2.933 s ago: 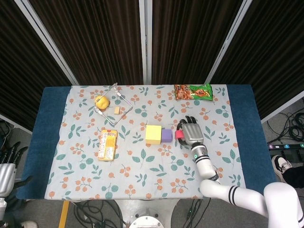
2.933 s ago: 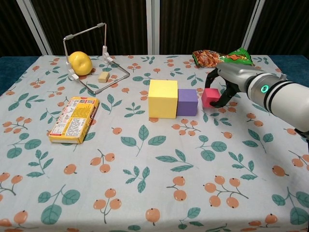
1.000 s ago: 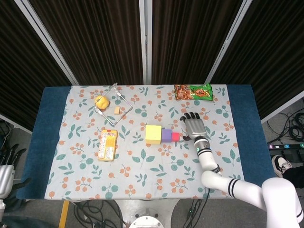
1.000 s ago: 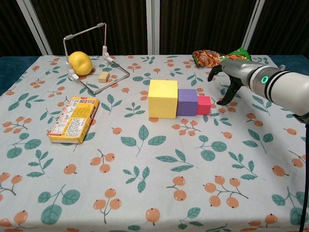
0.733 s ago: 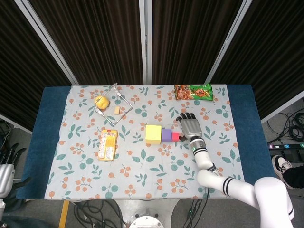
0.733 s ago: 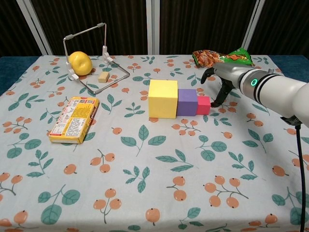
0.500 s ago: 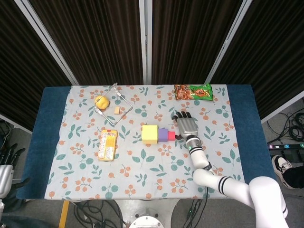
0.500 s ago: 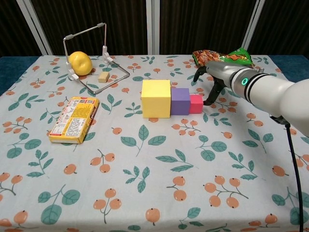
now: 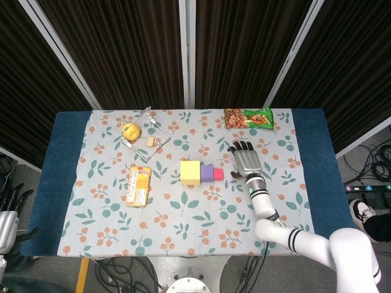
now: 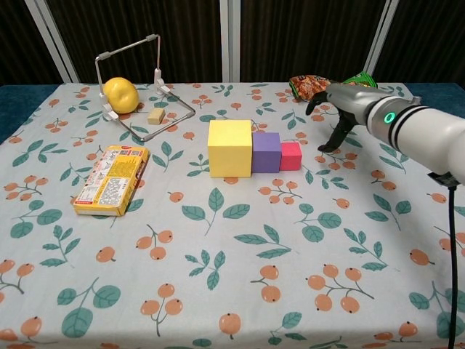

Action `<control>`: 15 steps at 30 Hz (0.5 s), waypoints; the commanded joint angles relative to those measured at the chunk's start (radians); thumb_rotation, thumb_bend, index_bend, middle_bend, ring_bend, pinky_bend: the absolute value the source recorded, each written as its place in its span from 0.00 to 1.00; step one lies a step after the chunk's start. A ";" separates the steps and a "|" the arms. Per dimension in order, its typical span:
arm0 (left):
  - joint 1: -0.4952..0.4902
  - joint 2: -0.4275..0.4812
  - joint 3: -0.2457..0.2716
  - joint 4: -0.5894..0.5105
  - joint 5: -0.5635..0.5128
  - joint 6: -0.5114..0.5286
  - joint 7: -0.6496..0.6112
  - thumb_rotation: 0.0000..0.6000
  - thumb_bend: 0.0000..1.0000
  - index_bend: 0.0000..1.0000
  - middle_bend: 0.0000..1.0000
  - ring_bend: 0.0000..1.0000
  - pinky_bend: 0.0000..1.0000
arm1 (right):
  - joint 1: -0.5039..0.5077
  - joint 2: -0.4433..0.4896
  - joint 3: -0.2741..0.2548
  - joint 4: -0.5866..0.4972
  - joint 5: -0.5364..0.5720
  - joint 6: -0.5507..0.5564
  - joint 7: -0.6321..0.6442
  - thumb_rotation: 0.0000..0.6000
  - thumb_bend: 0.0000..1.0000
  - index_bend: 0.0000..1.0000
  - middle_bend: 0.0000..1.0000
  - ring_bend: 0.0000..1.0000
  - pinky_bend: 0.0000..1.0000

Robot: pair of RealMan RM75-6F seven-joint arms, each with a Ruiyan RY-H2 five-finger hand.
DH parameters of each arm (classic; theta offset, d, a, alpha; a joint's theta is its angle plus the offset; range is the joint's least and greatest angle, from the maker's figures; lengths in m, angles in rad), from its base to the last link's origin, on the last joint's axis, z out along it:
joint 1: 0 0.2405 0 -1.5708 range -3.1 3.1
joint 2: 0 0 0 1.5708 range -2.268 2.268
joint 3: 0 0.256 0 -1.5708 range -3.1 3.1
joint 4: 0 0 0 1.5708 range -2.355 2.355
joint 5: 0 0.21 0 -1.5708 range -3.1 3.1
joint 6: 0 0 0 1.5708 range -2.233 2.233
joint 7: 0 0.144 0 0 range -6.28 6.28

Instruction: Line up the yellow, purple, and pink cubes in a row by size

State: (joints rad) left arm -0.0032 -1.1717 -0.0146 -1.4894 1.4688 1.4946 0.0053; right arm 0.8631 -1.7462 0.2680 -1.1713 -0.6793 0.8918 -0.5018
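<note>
Three cubes stand touching in a row at the table's middle: the big yellow cube (image 9: 190, 172) (image 10: 229, 148) on the left, the mid-sized purple cube (image 9: 207, 173) (image 10: 266, 152) in the middle, the small pink cube (image 9: 218, 174) (image 10: 290, 155) on the right. My right hand (image 9: 246, 162) (image 10: 340, 107) hovers just right of the pink cube, apart from it, fingers spread and holding nothing. My left hand (image 9: 8, 210) shows only in the head view, at the lower left edge off the table, fingers apart and empty.
A wire frame (image 10: 142, 83) at the back left holds a lemon (image 10: 120, 94) and a small tan block (image 10: 155, 115). A yellow snack box (image 10: 111, 179) lies at the left. A chip bag (image 10: 320, 85) lies behind my right hand.
The right hand let go of the pink cube, pushed the whole row of cubes a little to the left, then drew back to the right.
</note>
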 commanded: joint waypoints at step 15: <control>-0.030 -0.012 -0.004 -0.026 0.026 -0.016 0.017 1.00 0.04 0.21 0.16 0.14 0.19 | -0.503 0.549 -0.200 -0.545 -0.430 0.465 0.363 1.00 0.22 0.22 0.11 0.00 0.01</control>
State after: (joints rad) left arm -0.0312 -1.1838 -0.0186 -1.5130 1.4929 1.4804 0.0201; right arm 0.4364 -1.2464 0.1231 -1.6674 -1.0281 1.2856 -0.2057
